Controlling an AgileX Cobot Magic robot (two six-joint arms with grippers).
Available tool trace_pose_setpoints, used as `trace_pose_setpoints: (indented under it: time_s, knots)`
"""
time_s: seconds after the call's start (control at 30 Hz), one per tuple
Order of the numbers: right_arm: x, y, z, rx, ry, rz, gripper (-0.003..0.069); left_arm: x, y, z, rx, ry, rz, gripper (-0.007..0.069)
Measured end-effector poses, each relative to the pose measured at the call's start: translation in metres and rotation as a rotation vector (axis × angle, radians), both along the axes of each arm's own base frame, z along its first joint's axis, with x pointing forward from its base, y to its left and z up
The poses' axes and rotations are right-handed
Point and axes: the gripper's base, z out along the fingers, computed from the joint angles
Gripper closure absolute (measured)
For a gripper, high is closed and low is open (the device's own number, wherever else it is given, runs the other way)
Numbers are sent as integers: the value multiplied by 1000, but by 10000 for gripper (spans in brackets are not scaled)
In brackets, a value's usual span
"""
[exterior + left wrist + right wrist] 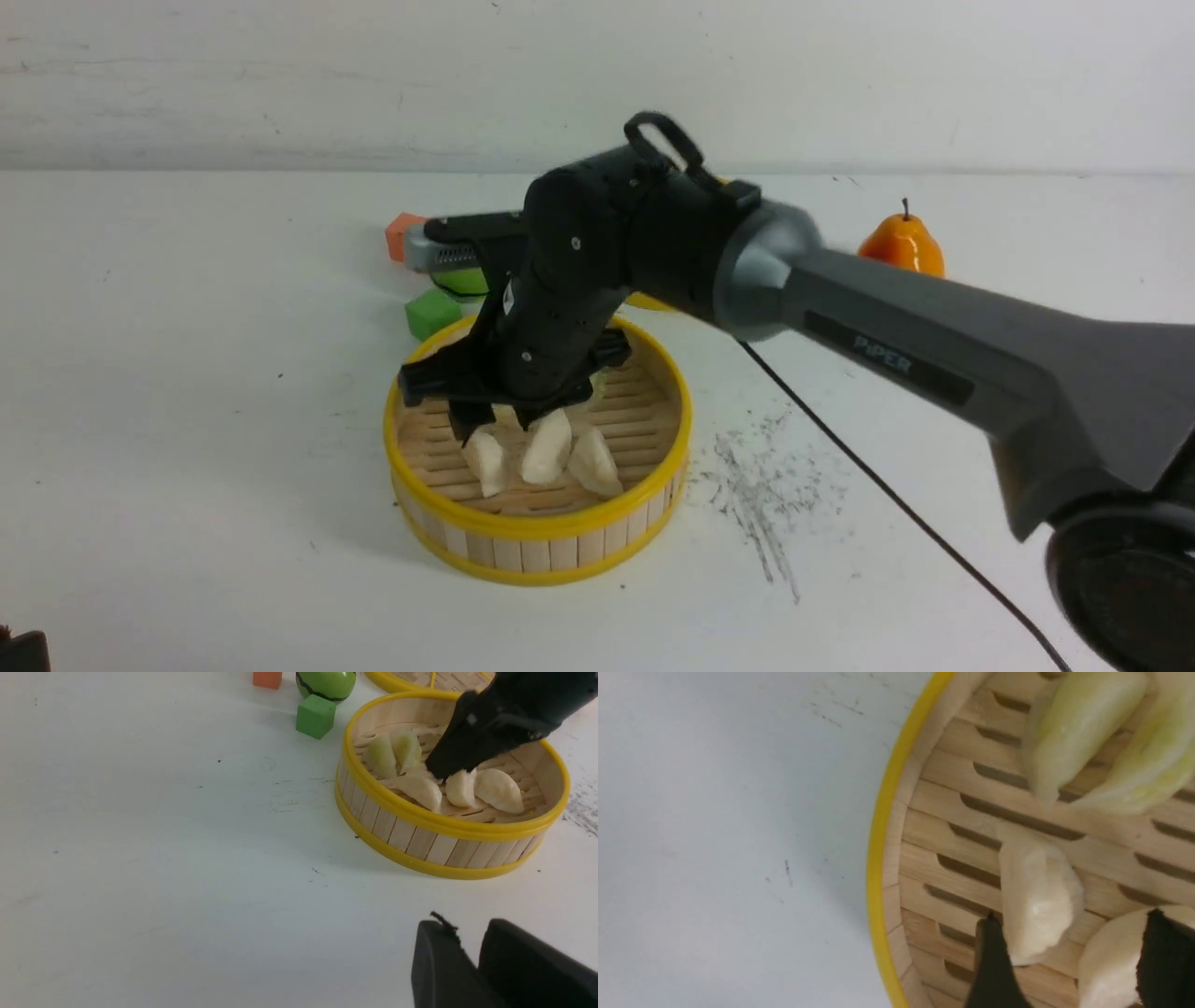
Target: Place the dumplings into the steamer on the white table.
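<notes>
The steamer (537,527) stands on the white table (187,373) at the centre. Three cream dumplings (548,446) lie on its slatted floor. The left wrist view shows them (499,791) beside two green dumplings (380,756); a third green one is not visible. My right gripper (501,418) is open, reaching down into the steamer. In the right wrist view its fingers (990,961) are near two cream dumplings (1036,896) lying on the slats, with the green ones (1073,728) beyond. My left gripper (467,933) is partly open and empty, above bare table just outside the steamer (444,826).
A green cube (432,313), an orange cube (403,235) and a green round toy (326,683) lie behind the steamer. The yellow-rimmed lid (434,679) sits behind it too. An orange pear (902,245) stands at the back right. A black cable (887,495) crosses the scuff marks (756,485).
</notes>
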Motion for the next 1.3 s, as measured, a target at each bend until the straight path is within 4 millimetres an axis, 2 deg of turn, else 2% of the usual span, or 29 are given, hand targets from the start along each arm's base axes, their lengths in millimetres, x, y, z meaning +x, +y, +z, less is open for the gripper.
trace_pose_setpoints:
  time_s: [0.13, 0.27, 0.33, 0.43, 0.53, 0.6, 0.67, 0.77, 0.8, 0.9, 1.17, 1.27, 1.3]
  knots:
    - [-17, -18, 59, -32, -99, 96, 256, 0, 0, 0, -2, 0, -1, 492]
    - [-43, -47, 111, -139, -182, 207, 309, 0, 0, 0, -4, -3, -1, 491]
    - [-56, -66, 140, -187, -257, 230, 366, 0, 0, 1, -4, -5, -1, 489]
    - [-86, -103, 179, -224, -364, 199, 498, 0, 0, 1, -4, -5, -1, 484]
    - [-123, -138, 191, -238, -375, 193, 628, 0, 0, 1, -4, -5, -1, 481]
    - [-150, -162, 182, -249, -354, 201, 672, 0, 0, 1, -4, -5, -1, 480]
    - [-171, -180, 168, -239, -367, 207, 678, 0, 0, 1, -4, -5, -1, 480]
    - [-198, -202, 134, -193, -412, 199, 678, 0, 0, 1, -4, -5, -1, 480]
    - [-206, -209, 128, -150, -451, 182, 678, 0, 0, 1, -4, -5, -1, 480]
    - [-226, -224, 92, -10, -517, 107, 678, 0, 0, 1, -4, -5, -1, 480]
    - [-247, -236, 15, 305, -582, -32, 673, 0, 0, 1, -4, -5, -1, 473]
    - [-251, -238, -4, 324, -577, -34, 670, 0, 0, 1, -4, -5, -1, 470]
    - [-252, -239, -5, 326, -578, -34, 670, 0, 0, 1, -4, -5, -1, 470]
